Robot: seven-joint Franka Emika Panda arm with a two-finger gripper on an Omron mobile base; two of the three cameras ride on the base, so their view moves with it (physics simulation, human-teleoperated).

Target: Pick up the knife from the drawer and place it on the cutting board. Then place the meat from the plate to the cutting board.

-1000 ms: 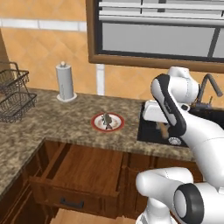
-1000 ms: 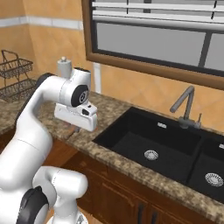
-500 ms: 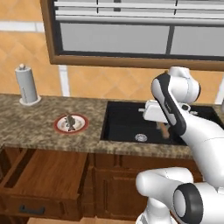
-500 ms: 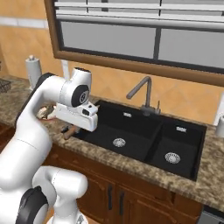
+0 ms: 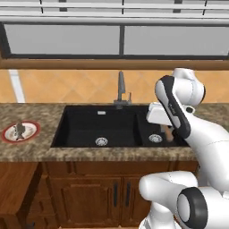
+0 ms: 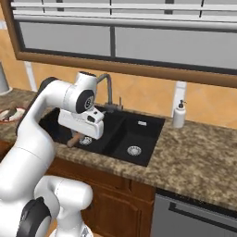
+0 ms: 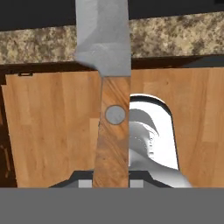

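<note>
Hand view: knife [image 7: 111, 100] lengthwise, blade prob. away from tool.

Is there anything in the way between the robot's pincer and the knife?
No. The pincer is already shut on the knife, clamping its wooden handle, so nothing sits between them. In the right base view the handle pokes out below the hand, over the sink.

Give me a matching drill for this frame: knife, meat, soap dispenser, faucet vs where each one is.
Things:
1. knife
2. meat
3. soap dispenser
4. faucet

Places:
A. on the red-rimmed plate
B. behind the sink, at its middle
C. in the shut gripper
D. on the counter right of the sink

Pairs: 1-C, 2-A, 3-D, 4-B
</note>
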